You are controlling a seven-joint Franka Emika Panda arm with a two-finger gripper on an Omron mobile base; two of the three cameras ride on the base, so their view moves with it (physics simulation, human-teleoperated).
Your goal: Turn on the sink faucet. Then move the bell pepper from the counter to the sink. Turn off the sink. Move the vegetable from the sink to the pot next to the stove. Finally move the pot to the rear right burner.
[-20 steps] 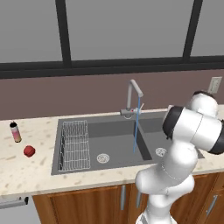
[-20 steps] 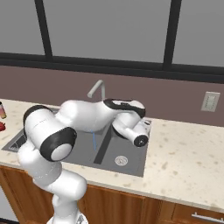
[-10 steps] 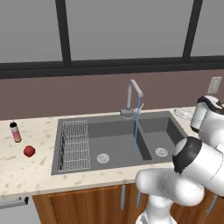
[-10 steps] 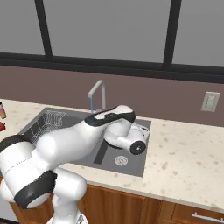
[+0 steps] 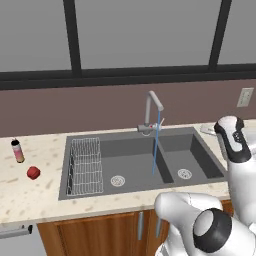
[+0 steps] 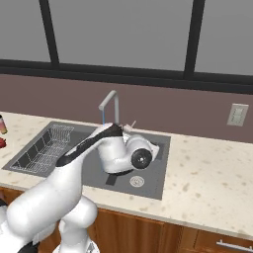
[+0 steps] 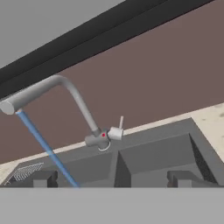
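Observation:
The sink faucet (image 5: 152, 111) stands behind the sink (image 5: 64, 170), and a thin blue stream of water (image 5: 156, 146) falls from its spout into the basin. The red bell pepper (image 5: 33, 172) lies on the counter (image 5: 30, 200), left of the sink. My gripper (image 7: 111, 179) is open with nothing between its fingertips (image 7: 43, 178). It hovers low over the right basin and faces the faucet (image 7: 74, 94) and its small lever (image 7: 120, 123). My arm (image 6: 116, 148) reaches across the sink (image 6: 166, 148). The pot and stove are out of view.
A wire rack (image 5: 86, 165) sits in the left basin. A slim pink-and-tan bottle (image 5: 18, 150) stands behind the pepper. To the right of the sink the counter (image 6: 212, 173) runs on, with a wall outlet (image 6: 238, 114) above it.
The arm has folded lower and swung round to the right, while the hand has stayed over the right basin. Water keeps running and the jaws stay wide.

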